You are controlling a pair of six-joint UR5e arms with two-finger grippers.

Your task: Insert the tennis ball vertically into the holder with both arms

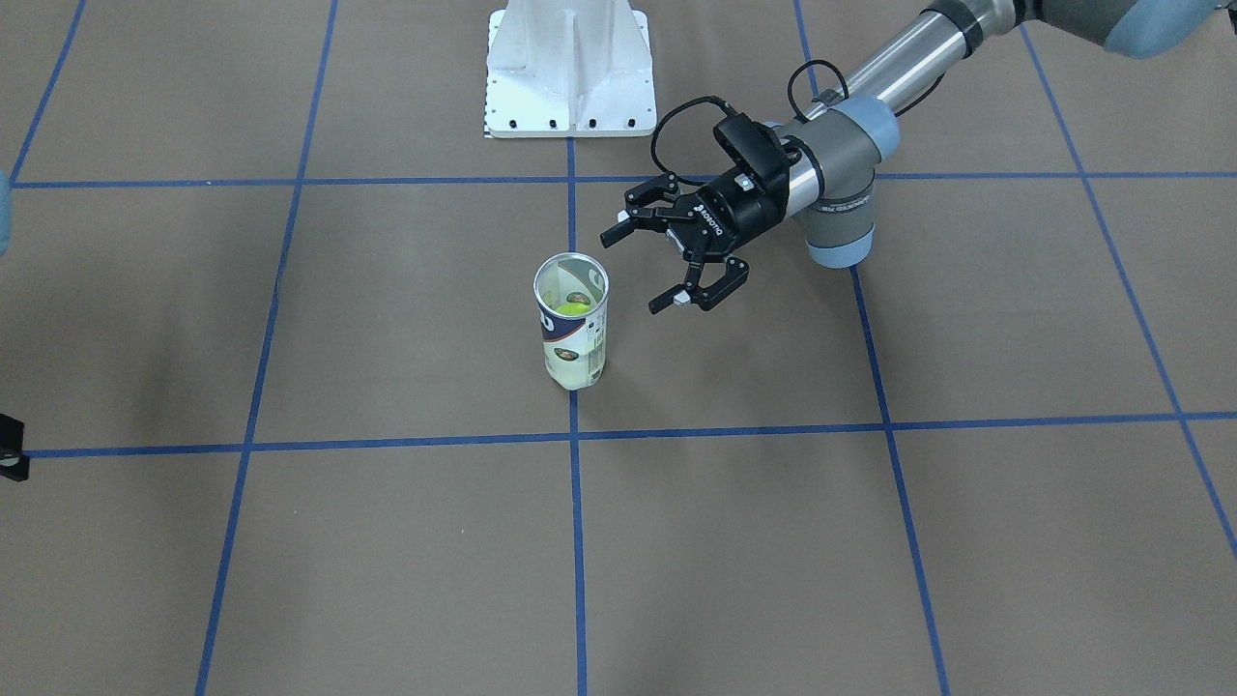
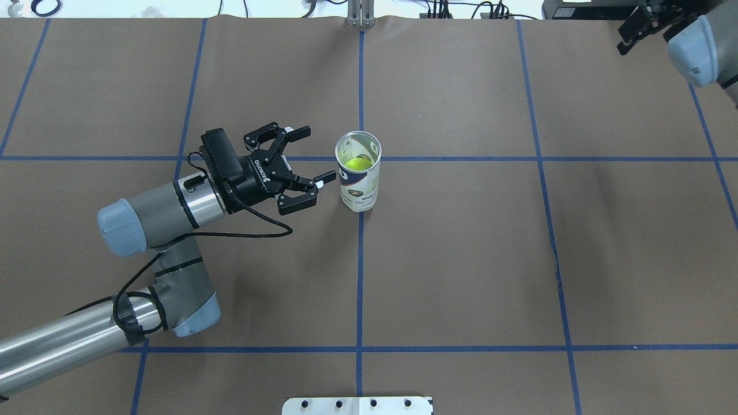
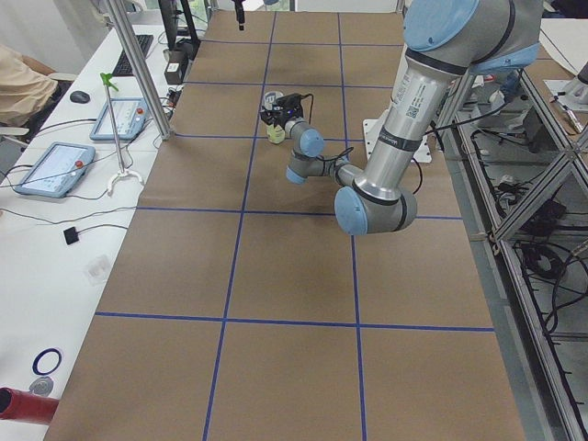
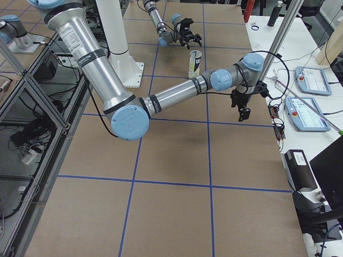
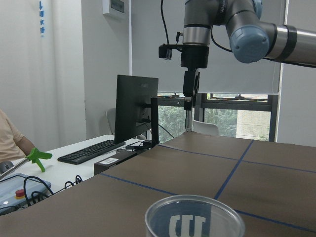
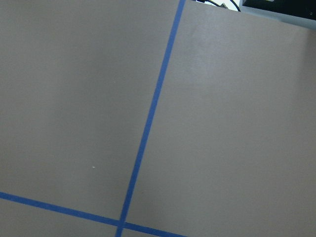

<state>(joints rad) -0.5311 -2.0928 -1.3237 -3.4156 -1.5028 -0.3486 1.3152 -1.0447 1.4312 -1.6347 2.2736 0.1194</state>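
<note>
Clear plastic cylindrical tennis-ball can stands upright midway between the brown table's side edges, yellow-green tennis ball inside. We see the black left gripper spread wide just beside it, not touching; the right gripper, by the far right corner, is open too.

Your table, covered in brown paper and ruled into large squares by blue tape, carries two things. The clear holder stands upright on the centre tape line, just on the robot's side of a crossing. The white pedestal base sits at the robot's edge, straddling that same line, well apart from the holder.
</note>
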